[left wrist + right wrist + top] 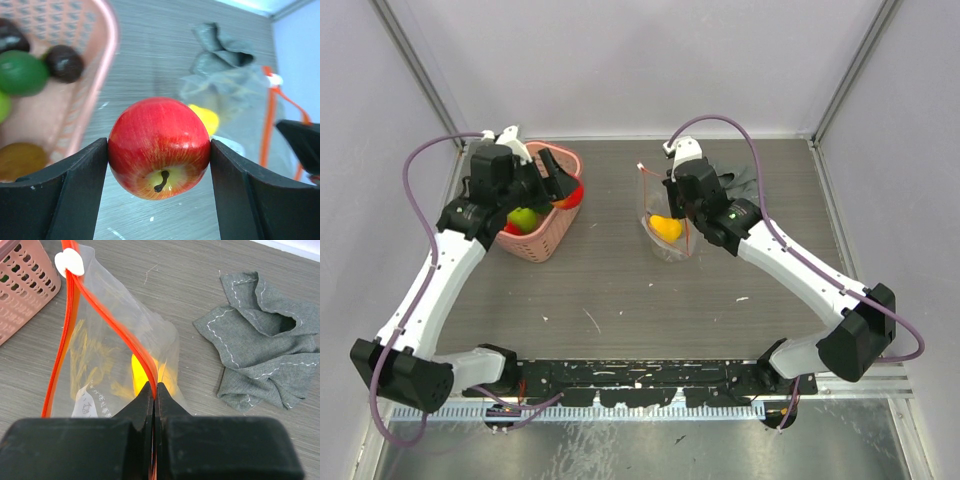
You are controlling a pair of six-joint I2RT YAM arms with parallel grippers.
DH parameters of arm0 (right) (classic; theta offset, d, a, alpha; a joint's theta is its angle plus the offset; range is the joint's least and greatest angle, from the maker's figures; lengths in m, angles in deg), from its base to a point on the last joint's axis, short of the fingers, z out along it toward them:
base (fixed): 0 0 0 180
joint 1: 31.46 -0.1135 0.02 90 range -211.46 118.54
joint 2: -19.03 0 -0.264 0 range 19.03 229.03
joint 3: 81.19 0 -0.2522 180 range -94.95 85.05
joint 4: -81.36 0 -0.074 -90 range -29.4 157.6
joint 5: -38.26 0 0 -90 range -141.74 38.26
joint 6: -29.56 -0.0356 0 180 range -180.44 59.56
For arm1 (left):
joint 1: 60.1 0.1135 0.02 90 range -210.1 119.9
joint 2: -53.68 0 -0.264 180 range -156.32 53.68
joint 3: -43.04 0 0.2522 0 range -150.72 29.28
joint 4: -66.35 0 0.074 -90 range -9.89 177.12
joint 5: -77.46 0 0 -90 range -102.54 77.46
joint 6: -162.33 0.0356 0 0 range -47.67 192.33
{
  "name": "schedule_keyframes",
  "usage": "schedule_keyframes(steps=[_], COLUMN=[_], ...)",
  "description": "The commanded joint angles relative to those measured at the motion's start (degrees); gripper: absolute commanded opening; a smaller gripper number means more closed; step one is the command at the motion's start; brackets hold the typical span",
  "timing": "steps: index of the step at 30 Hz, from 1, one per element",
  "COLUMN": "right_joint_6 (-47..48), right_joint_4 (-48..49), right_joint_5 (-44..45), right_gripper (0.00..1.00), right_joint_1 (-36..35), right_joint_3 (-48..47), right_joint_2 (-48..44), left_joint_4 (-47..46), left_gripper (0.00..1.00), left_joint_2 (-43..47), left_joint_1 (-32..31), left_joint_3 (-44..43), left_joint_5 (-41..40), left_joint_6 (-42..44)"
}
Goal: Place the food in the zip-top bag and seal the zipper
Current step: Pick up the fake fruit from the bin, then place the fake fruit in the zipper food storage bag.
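Note:
My left gripper (159, 146) is shut on a glossy red apple (159, 127), one piece of the food, held stem-side toward the camera just right of the basket rim and above the table. From above, the apple (576, 194) shows at the basket's right edge. The zip-top bag (107, 347) stands open on the table with a yellow piece of food (136, 377) inside. My right gripper (155, 386) is shut on the zipper (116, 326), pinching the near side of the mouth. The white slider (69, 262) sits at the far end.
The pink lattice basket (548, 238) at back left holds a green fruit (20, 72), a dark one (64, 62) and a brownish one (17, 160). A crumpled grey cloth (265, 340) lies right of the bag. Side walls enclose the table.

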Motion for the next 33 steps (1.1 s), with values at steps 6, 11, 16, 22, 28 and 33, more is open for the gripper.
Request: schedule_keyframes(steps=[6,11,16,22,28,33], right_joint_6=[-3.1,-4.2,-5.1,-6.0,-6.4,-6.7], right_joint_4=[1.0,1.0,1.0,1.2,1.6,1.9], right_joint_5=[0.9,0.0,-0.8,-1.4,-2.6,-2.7], right_gripper=[0.01,0.01,0.01,0.01,0.01,0.01], right_joint_1=[-2.0,-2.6,-2.7,-2.8,-2.8,-2.8], right_joint_3=[-3.9,-4.0,-3.9,-3.8,-3.9,-3.7], right_joint_2=[0.5,1.0,1.0,0.8,1.0,1.0], left_joint_4=[-19.0,-28.3,-33.8,-36.6,-34.0,-26.5], left_gripper=[0.31,0.29,0.28,0.28,0.28,0.32], left_joint_2=[1.9,1.9,1.0,-1.2,-3.7,-6.1], left_joint_1=[-9.8,-13.1,-16.6,-20.0,-21.0,-21.7], left_joint_3=[3.0,6.8,8.4,9.6,11.2,9.4], left_joint_5=[4.0,2.9,1.3,-1.2,-5.7,-10.4], left_joint_6=[-4.8,-7.4,-8.7,-9.1,-8.6,-4.9])
